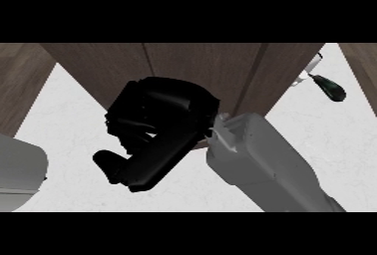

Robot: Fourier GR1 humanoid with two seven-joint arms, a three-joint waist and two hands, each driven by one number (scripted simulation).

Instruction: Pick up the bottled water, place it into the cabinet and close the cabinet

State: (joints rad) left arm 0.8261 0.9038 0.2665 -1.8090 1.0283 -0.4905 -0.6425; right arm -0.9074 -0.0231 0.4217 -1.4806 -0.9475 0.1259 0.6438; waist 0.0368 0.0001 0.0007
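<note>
While before cabinet (199, 62), right robot hand (163, 127)

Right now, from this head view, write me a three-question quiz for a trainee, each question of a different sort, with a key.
1. True or false: the right hand shows in front of the brown wooden cabinet.
2. The right forearm comes into view from: A) the lower right, B) the upper left, C) the top edge.
3. Fill in: the counter's top is ___ in colour.

Key: 1 true; 2 A; 3 white.
</note>
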